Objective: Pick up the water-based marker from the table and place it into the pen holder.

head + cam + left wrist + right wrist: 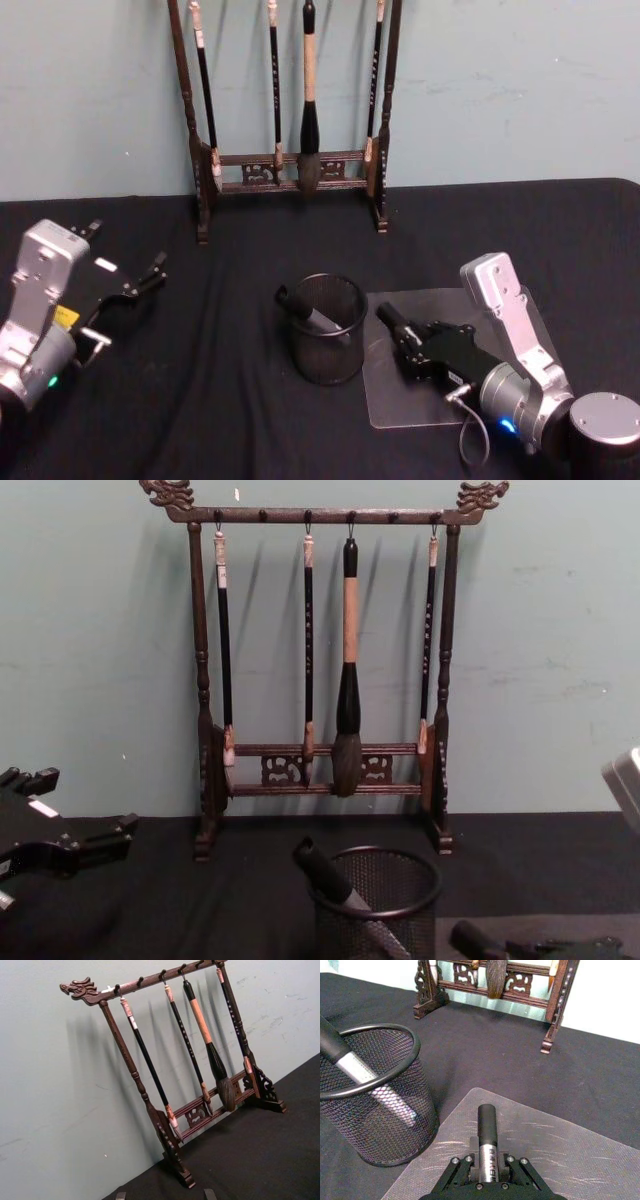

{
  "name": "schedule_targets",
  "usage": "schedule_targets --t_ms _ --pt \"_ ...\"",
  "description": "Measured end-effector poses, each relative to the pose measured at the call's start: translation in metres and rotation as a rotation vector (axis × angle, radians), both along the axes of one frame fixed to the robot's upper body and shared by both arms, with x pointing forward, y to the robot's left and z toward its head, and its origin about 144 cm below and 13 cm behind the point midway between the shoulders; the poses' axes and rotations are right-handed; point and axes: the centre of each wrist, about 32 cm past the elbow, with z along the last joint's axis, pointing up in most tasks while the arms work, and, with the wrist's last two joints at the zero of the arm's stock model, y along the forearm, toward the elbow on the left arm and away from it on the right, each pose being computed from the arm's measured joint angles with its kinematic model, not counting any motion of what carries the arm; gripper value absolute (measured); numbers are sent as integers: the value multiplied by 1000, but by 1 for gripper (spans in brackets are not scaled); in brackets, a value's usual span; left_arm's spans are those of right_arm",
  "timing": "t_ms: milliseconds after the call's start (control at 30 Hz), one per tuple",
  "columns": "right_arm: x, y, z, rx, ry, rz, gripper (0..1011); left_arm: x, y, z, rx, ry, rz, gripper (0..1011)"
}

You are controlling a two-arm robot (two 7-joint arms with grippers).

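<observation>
On the black-cloth table (250, 430), the right hand (412, 345), at 3 o'clock from the round black wire-mesh pen holder (330, 370), clamps a black-capped silver marker (487, 1140), tail hidden; left hand (122, 255) gapes empty.

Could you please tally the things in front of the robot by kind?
Black-capped silver markers: 2 (one in right claw)
Hanging calligraphy brushes: 4
Round black wire-mesh pen holder: 1
Tall dark wooden brush rack: 1
Clear flat plastic mat: 1
Total: 9
</observation>
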Motion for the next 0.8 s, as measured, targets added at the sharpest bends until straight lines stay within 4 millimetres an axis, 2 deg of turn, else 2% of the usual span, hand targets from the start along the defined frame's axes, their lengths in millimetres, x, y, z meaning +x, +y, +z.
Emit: schedule_targets --t_ms 533,800 --pt "-6 -7 -5 86 -105 8 214 0 0 0 0 0 0 1009" --pt "-8 -12 -1 125 -193 34 214 0 0 0 0 0 0 1009"
